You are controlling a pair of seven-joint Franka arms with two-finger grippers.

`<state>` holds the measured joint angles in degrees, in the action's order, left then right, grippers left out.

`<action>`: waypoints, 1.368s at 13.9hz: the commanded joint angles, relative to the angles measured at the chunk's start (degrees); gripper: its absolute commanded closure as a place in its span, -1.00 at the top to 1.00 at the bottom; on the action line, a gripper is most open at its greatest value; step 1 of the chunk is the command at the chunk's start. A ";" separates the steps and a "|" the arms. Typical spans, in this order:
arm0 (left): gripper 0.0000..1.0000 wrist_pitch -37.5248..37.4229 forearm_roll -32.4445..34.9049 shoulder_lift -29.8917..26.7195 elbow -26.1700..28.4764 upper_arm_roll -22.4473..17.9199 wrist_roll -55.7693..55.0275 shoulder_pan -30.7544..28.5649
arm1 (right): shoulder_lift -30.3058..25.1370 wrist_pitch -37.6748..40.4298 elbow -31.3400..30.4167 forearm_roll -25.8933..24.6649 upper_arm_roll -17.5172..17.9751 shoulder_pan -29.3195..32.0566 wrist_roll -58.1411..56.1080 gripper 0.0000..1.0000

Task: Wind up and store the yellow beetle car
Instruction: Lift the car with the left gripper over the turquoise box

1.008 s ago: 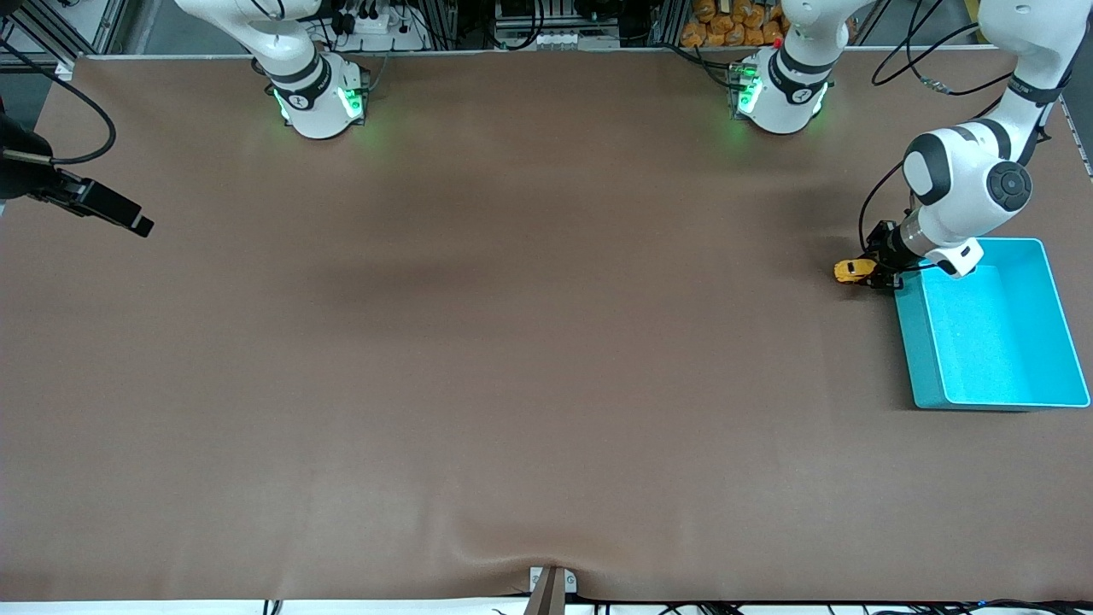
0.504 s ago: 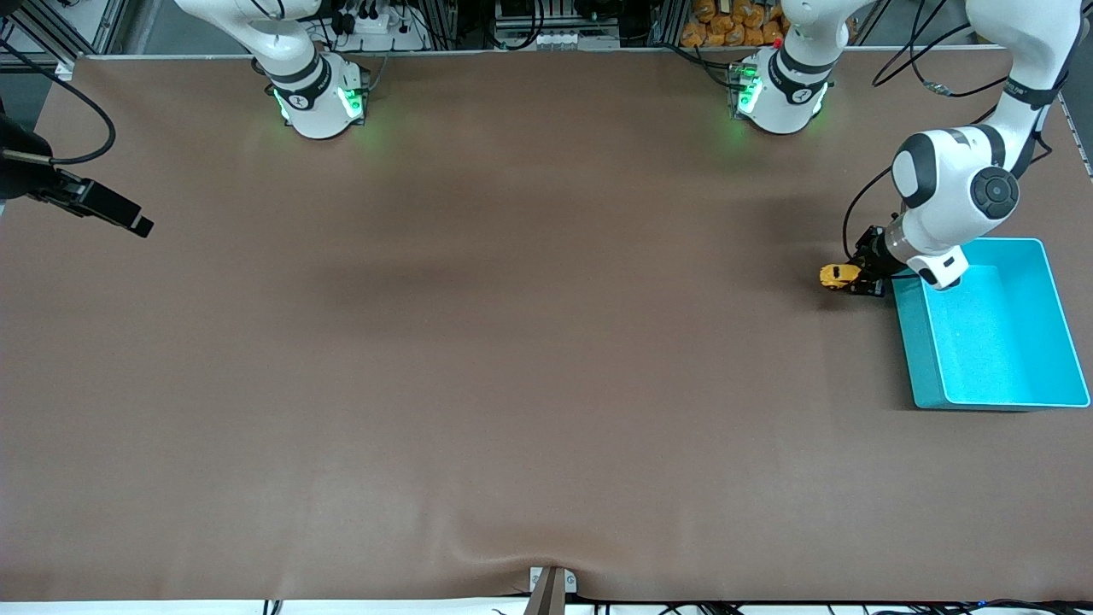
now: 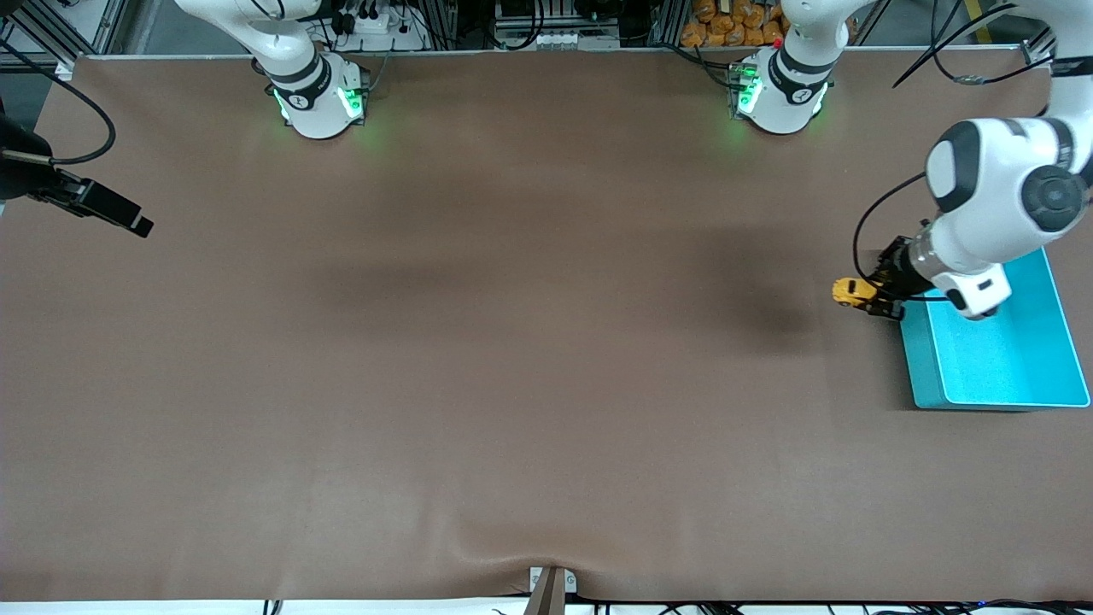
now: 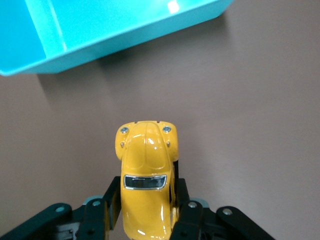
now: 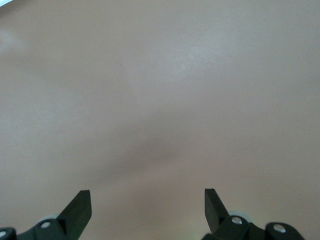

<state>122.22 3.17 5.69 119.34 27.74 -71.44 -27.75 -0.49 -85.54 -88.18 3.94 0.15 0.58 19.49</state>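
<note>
Storing step: car (image 4: 146, 180) pinched in left gripper (image 3: 873, 295) above table beside bin (image 3: 995, 376); next, carry over bin, release; right gripper (image 5: 147, 207) spread, waiting

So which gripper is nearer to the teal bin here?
Left. The left gripper, shut on the yellow beetle car, is right beside the teal bin. The right gripper waits, open, at the right arm's end.

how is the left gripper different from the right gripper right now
The left gripper is shut on the yellow beetle car; the right gripper is open and holds nothing. The left one is beside the teal bin, while the right one waits over bare table.
</note>
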 commanded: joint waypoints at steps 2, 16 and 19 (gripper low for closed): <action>-1.00 -8.91 2.02 3.70 -12.53 0.12 7.16 -0.19 | -1.01 -0.42 -0.86 -0.77 0.02 -0.06 0.11 1.00; -1.00 -8.06 12.65 13.72 -19.50 -0.50 52.51 -13.46 | -0.92 -0.50 -0.86 -0.77 0.02 -0.32 0.11 1.00; -1.00 -6.57 12.74 16.01 -19.41 -0.50 63.66 -15.92 | -0.92 -0.50 -0.86 -0.77 0.11 -0.41 0.11 1.00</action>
<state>114.81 14.47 20.01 101.23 26.48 -13.41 -42.08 -0.49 -85.55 -88.18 3.94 0.24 0.57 19.49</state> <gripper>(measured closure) 0.537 0.000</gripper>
